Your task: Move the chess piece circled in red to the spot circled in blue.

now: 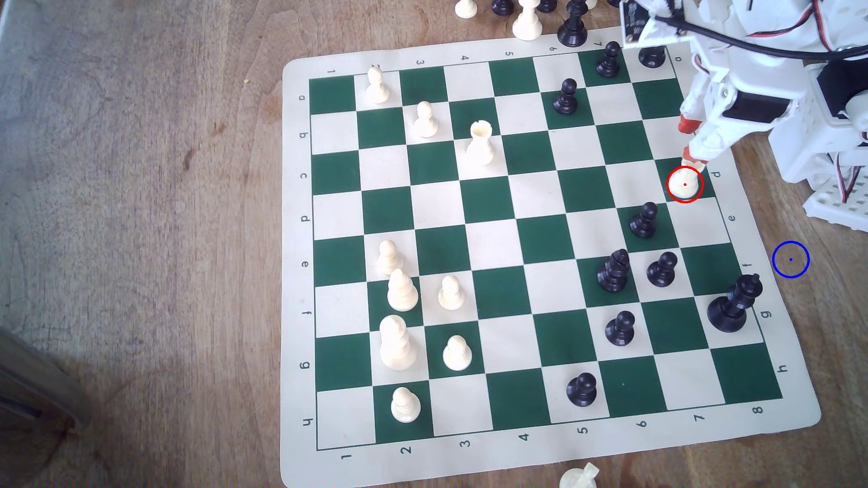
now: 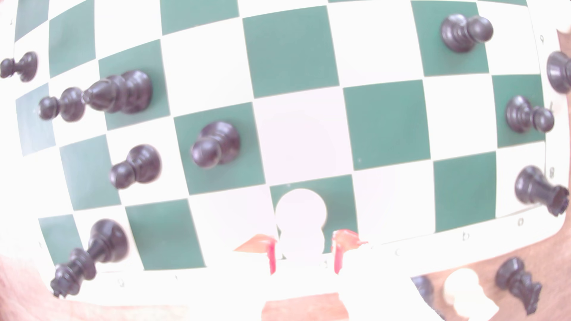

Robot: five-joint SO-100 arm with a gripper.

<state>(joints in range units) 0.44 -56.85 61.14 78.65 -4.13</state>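
- The cream-white plastic rook ringed in red (image 1: 685,183) stands upright on a green square at the edge of the green-and-cream roll-up chess mat (image 1: 300,469), at the exterior view's right, by the letter d.
- The white 3D-printed gripper with orange-red tips (image 1: 689,141) reaches down from the arm at the exterior view's upper right, its tips right at the top of that rook.
- In the wrist view the gripper (image 2: 304,251) has its 2 red-edged jaws apart, 1 on either side of the rook (image 2: 301,228); glare washes out the edges, so whether the pads touch the piece cannot be told.
- The bare brown wood spot ringed in blue (image 1: 791,259) lies on the tabletop (image 1: 141,187) just off the mat's edge at the exterior view's right, near the letter f and well apart from the rook.
- A tall black king (image 1: 732,305) stands on the mat near that blue ring, and a black pawn (image 1: 644,220) stands 1 square diagonally from the rook.
- A 2nd cream rook (image 1: 480,143) stands mid-board, far toward the exterior view's left of the gripper.
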